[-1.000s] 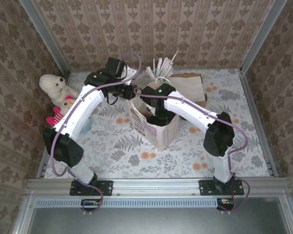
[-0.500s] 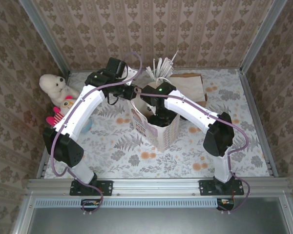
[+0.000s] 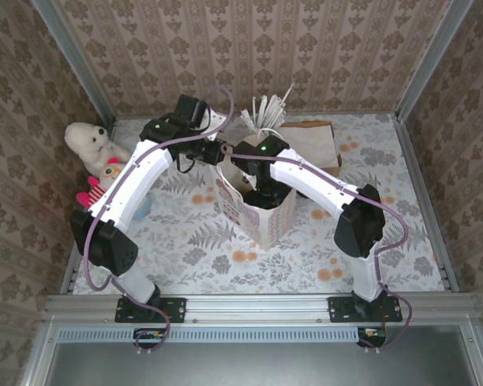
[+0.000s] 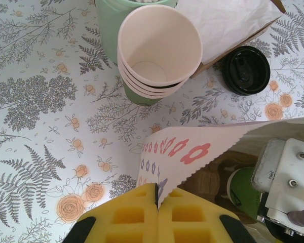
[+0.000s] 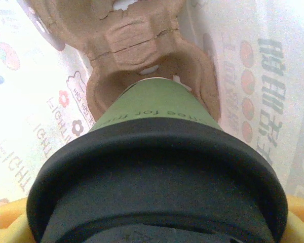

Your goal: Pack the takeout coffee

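Grasping the takeout coffee point(image 5: 154, 119) just under its black lid point(image 5: 157, 172), the right end effector point(image 5: 152, 223) hangs inside the white paper bag point(image 3: 266, 221), pads spread wide around the cup. The cup points base-first at a socket of the brown pulp carrier point(image 5: 137, 45) on the bag's floor; whether base and socket touch cannot be told. The left end effector point(image 4: 157, 212) is clenched on the bag's serrated rim point(image 4: 192, 147) at the 10 o'clock side of the mouth, holding it open.

Risks, as judged:
- Letting go off-centre would leave the cup perched on the carrier's ridge, liable to tip and spill.
- Pressing down could crush the cracked pulp or shift the carrier.
- Withdrawing at an angle could catch a paper wall and drag the bag over, since only one rim point is pinned.

Clearances: bag walls stand close at 3 and 9 o'clock of the cup; straight up is the only free path. Outside, the stack of cream cups point(image 4: 159, 45) and the green holder point(image 4: 109, 25) stand near the bag at 12 o'clock, with a loose black lid point(image 4: 245, 70) at about 3 o'clock. Open tabletop point(image 3: 185, 241) lies toward 6 and 8 o'clock.
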Action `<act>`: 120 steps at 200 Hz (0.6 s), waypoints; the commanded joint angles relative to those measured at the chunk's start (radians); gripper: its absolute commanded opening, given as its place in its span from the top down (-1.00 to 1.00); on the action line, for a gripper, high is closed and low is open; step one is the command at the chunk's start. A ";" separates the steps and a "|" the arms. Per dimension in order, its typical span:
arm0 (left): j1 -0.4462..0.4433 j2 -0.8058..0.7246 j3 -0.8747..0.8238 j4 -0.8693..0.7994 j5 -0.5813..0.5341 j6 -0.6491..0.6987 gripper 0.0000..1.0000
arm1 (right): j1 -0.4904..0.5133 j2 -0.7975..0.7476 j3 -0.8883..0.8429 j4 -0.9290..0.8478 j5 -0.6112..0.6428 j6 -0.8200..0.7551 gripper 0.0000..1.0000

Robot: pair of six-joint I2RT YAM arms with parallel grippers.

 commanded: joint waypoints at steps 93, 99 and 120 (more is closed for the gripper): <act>-0.001 -0.004 -0.016 0.009 0.004 -0.009 1.00 | -0.011 -0.002 -0.112 0.097 0.038 0.009 0.23; -0.001 -0.003 -0.015 0.009 0.004 -0.009 1.00 | -0.012 -0.002 -0.112 0.100 0.038 0.009 0.23; -0.001 -0.003 -0.015 0.007 0.003 -0.009 1.00 | -0.012 -0.012 -0.119 0.113 0.036 0.005 0.23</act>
